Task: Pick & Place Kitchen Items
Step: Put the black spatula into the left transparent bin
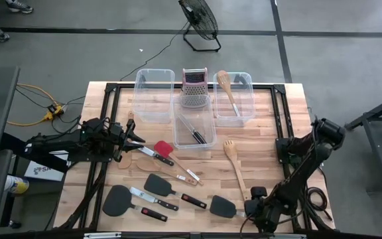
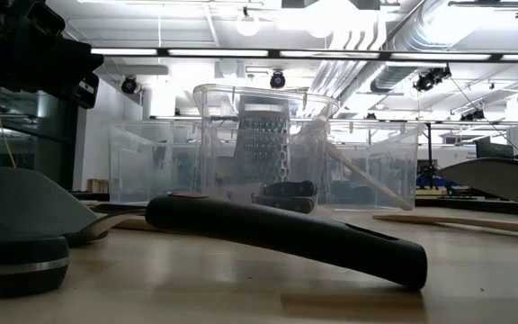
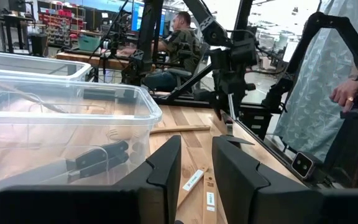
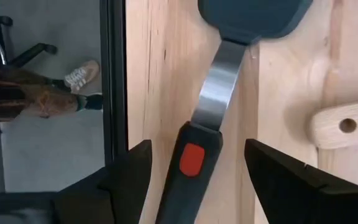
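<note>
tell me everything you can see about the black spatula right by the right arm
The black spatula lies flat on the wooden table near its front edge. It has a dark, flat, rounded blade, a bare steel neck and a black handle with a red spot near the neck. The right end effector is above it, open, one finger on either side of the handle, not touching it as far as can be seen. A pale wooden utensil's handle end, with a hole, lies just beside it.

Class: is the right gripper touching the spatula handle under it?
Apart. In the right wrist view both fingers stand clear of the spatula handle, wood showing between; right gripper open.
</note>
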